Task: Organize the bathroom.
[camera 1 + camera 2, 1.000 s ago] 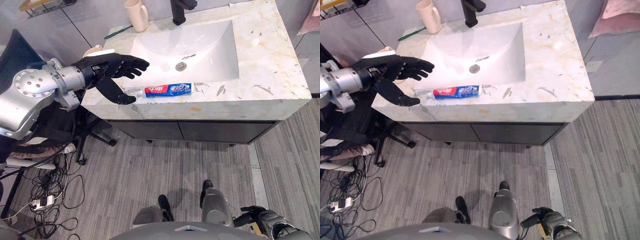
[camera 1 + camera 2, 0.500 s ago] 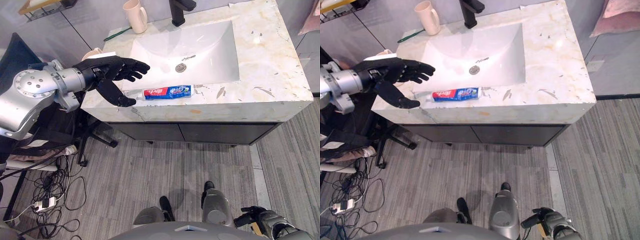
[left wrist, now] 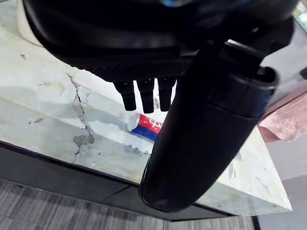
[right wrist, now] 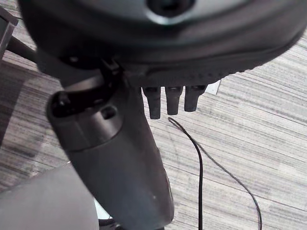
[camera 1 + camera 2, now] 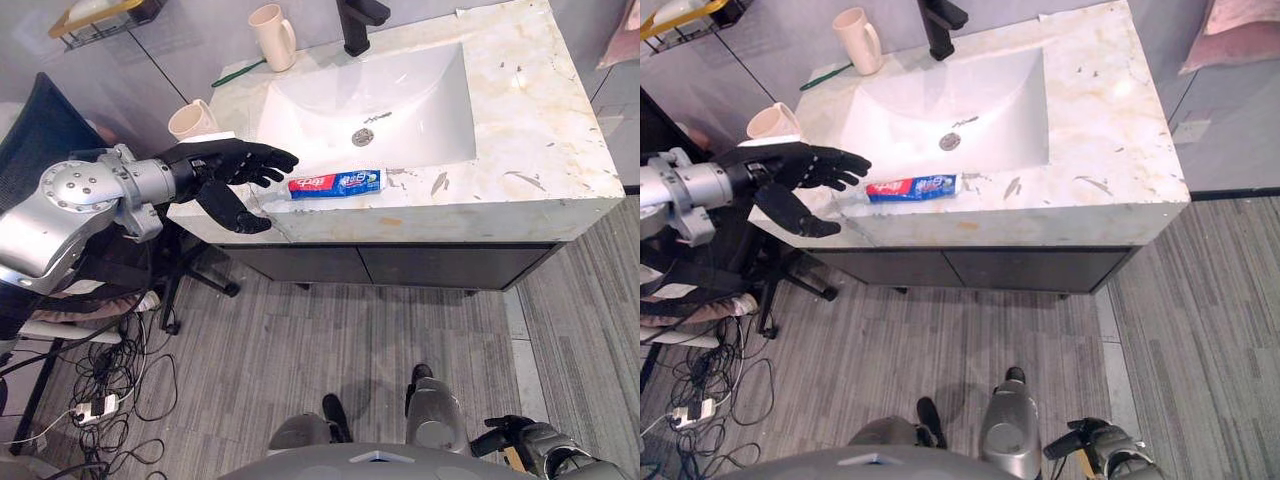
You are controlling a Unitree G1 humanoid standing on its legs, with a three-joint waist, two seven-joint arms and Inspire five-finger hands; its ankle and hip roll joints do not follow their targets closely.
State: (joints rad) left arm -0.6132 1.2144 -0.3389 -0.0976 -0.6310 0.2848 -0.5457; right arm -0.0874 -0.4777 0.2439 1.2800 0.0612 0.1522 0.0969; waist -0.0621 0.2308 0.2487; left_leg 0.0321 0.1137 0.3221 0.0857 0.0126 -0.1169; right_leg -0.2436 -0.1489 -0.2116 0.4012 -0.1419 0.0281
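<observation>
Left hand (image 5: 232, 165), fingers released, has retreated slightly to 9 o'clock of the toothpaste tube (image 5: 335, 182); grasp still pending.

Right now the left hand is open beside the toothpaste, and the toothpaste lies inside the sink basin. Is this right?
Not quite. The toothpaste lies on the counter in front of the sink, not inside the basin; the left eye view shows this. The rest holds: the left hand is open beside it.
</observation>
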